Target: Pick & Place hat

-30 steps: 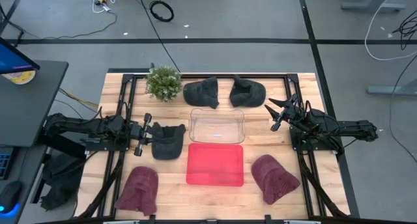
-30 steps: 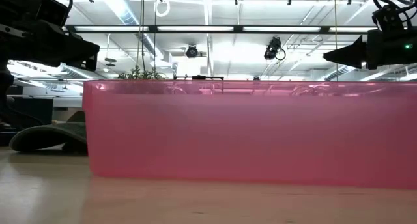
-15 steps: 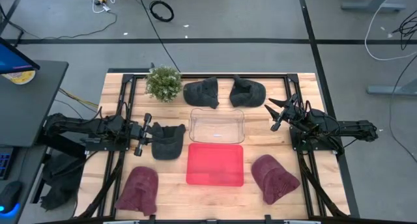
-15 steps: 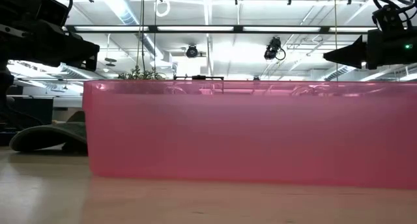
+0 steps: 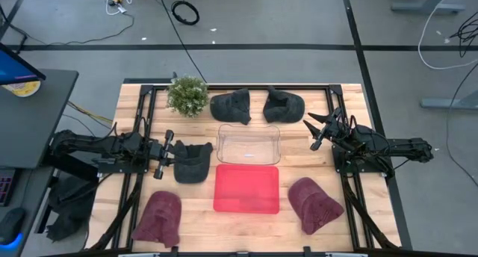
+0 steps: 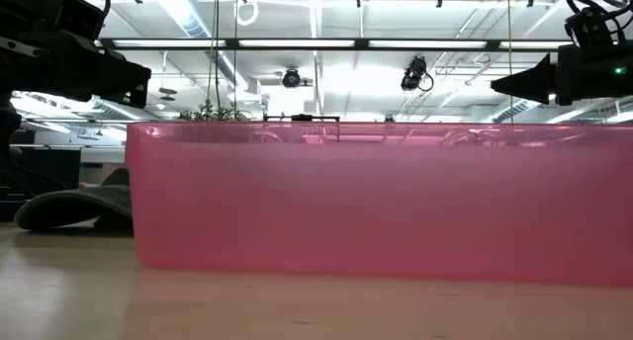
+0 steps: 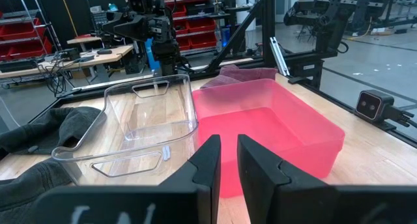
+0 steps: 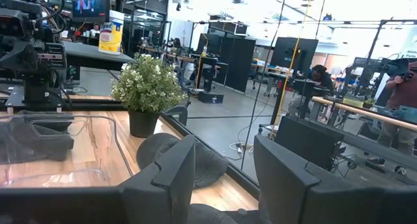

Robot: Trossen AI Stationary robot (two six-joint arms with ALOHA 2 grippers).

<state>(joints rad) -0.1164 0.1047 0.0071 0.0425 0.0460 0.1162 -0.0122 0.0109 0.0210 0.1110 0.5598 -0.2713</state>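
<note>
Dark hat point(image 5: 192, 162) lies flat on table point(image 5: 299, 156), just left of red bin point(image 5: 247, 188) and clear bin point(image 5: 249, 143). Left gripper point(image 5: 167, 155) hovers at its edge, jaws narrowly apart, holding nothing. Right gripper point(image 5: 320, 131) waits, jaws apart, empty. Judged step: pre-grasp; next move calls for lowering onto fabric and closing. Nothing has changed from the earlier frames.

The table point(image 5: 295, 167) is pale planked wood. The red bin point(image 5: 246, 188) is translucent smooth plastic, the clear bin point(image 5: 248, 144) glossy. The maroon hats point(image 5: 316, 204) look soft, matt cloth.
</note>
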